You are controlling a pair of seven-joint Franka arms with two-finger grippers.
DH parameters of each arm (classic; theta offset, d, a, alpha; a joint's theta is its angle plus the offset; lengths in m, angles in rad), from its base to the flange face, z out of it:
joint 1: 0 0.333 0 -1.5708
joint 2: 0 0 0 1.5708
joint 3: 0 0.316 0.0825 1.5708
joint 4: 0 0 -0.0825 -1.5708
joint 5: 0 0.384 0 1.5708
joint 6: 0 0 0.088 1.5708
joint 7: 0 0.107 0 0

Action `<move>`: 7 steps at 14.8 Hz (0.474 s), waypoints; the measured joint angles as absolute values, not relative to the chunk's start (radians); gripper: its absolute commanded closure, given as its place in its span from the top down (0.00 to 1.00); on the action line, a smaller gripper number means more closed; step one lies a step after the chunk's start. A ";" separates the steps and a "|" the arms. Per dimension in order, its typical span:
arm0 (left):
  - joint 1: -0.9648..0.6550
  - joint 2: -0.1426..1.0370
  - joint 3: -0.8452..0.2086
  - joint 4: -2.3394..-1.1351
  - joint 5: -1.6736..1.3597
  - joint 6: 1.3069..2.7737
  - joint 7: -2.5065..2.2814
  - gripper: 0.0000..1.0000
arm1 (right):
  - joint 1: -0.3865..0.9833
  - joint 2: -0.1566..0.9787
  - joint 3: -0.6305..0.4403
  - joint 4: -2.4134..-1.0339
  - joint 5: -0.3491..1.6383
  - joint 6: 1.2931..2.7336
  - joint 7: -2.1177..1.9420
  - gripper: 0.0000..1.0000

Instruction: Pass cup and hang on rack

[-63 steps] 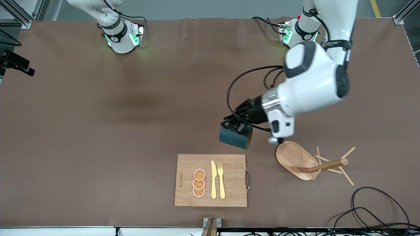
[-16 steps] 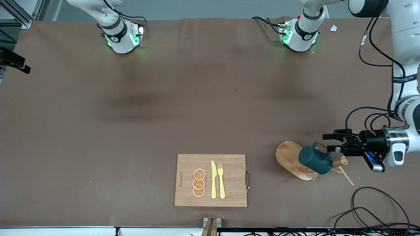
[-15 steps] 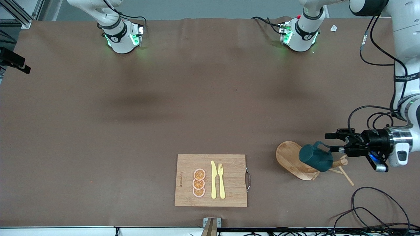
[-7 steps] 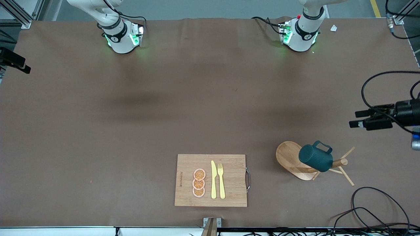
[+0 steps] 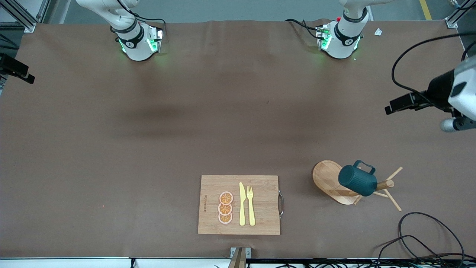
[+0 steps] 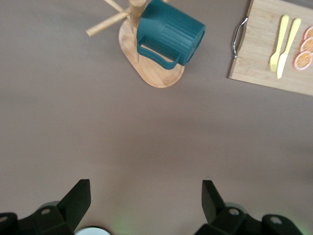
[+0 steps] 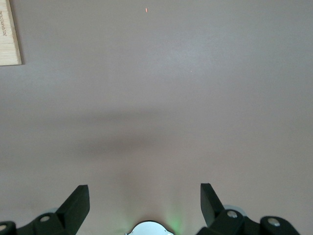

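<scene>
A brown cloth covers the table (image 5: 208, 111), with grey floor (image 5: 230, 9) past its edge.

Lighting even, diffuse, from overhead; no glare. Soft broad shadows on brown table (image 5: 223, 123), one dark band in right wrist view. Green glow at arm bases. Front view sharp. Left gripper (image 6: 145, 205) fingers soft-edged, close to lens.

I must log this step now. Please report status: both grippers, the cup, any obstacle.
Left gripper open, empty, up over bare table at its arm's end. Right gripper open, empty, waiting. Cup hangs on rack. Nothing in the way.
</scene>
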State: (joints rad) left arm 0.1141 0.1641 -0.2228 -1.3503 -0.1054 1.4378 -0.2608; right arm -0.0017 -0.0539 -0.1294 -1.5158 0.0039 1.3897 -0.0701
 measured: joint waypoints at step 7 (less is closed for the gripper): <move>0.114 -0.076 -0.277 -1.677 -0.036 1.674 -0.175 1.00 | -0.002 -0.054 -0.129 -1.516 0.004 1.390 -0.070 1.00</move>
